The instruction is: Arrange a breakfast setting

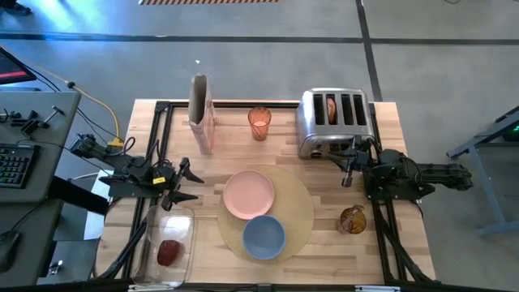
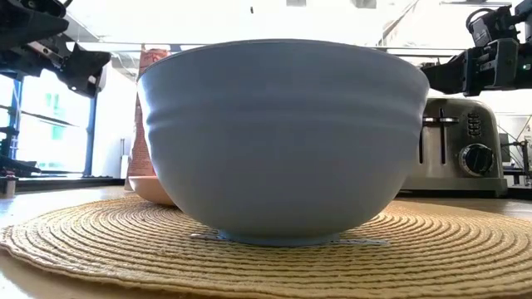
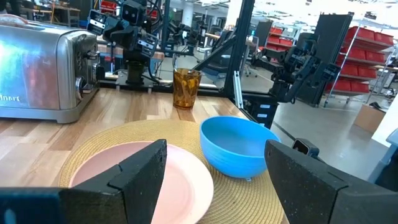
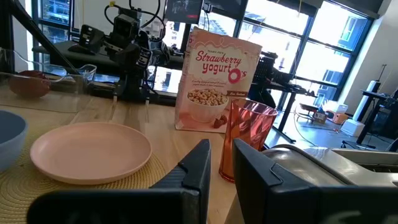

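Counter (image 1: 235, 138) surface is pale wood planking with a dark frame along its edges, standing on a grey concrete floor (image 1: 243, 65) marked with dark lines. A round tan placemat (image 1: 296, 212) lies near the front edge, centre. On it sit a pink plate (image 1: 249, 195) and, just in front of that, touching or nearly so, a blue bowl (image 1: 263, 237); both appear empty.

An orange-pink glass (image 1: 259, 123) stands near the back edge, centre, with a cereal box (image 1: 201, 113) upright beside it toward the left side. A chrome toaster (image 1: 334, 122) occupies the back right area, with something reddish-brown in one slot. An amber glass (image 1: 352, 220) stands off the placemat toward the front right corner. A clear container (image 1: 166, 243) at the front left corner holds a red apple (image 1: 169, 253).

Left end effector (image 1: 185, 183) hangs above the counter near the left edge, just behind the container, fingers apart and holding nothing. Right end effector (image 1: 349, 166) hangs in front of the toaster, fingers close together with a narrow gap, nothing between them.

Room beyond the counter, per the wrist views, shows large windows (image 4: 50, 18), red shelving (image 3: 367, 56) and further robot rigs. A keyboard (image 1: 12, 162) sits on a side desk at left.
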Available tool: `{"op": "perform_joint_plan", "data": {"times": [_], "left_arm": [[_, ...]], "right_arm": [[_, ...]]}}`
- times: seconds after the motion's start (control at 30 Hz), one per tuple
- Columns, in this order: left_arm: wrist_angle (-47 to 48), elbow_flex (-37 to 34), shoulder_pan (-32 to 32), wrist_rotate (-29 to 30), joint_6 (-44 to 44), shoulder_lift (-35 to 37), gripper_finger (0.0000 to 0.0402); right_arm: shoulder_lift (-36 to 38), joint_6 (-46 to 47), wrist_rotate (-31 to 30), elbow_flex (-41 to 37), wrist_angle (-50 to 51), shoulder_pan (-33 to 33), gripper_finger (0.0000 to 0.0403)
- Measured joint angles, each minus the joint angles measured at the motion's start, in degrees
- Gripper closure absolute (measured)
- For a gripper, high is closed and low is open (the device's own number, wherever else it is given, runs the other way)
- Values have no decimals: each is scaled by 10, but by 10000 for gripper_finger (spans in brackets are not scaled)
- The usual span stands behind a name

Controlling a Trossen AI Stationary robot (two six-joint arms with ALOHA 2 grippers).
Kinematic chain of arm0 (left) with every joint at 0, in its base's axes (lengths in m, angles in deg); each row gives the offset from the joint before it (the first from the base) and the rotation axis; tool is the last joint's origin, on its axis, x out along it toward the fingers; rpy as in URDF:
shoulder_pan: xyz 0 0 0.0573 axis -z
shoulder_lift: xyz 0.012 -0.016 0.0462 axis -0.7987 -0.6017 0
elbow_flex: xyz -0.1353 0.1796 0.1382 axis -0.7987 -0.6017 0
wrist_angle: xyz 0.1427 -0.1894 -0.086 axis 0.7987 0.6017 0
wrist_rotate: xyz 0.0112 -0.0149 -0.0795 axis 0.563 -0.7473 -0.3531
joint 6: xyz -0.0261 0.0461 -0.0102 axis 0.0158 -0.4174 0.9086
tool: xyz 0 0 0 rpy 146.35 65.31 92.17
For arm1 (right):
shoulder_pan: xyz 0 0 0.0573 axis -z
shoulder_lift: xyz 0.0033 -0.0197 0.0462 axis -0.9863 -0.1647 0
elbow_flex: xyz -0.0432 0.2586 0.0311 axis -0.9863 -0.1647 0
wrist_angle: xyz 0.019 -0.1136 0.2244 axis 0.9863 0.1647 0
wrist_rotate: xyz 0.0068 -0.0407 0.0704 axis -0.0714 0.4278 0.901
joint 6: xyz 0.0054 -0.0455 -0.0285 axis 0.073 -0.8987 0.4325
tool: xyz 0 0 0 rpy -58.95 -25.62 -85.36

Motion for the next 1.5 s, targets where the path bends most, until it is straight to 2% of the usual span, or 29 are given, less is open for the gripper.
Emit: {"op": "perform_joint_plan", "data": {"times": [0.17,0.57,0.73,0.87,1.07,1.23,1.5], "left_arm": [[0,0,0,0,8,0,139],[-10,19,0,24,152,0,139],[-10,56,0,113,206,-5,139],[-9,87,0,183,210,-28,139],[-5,128,0,240,234,-92,139],[3,152,0,307,297,-160,139],[117,201,0,368,373,-231,141]], "right_arm": [[0,0,0,0,0,0,350],[0,0,0,0,0,0,350],[0,0,0,0,0,0,350],[0,0,0,0,0,0,350],[0,0,0,0,0,0,350],[0,0,0,0,0,0,350],[0,0,0,0,0,0,350]]}}
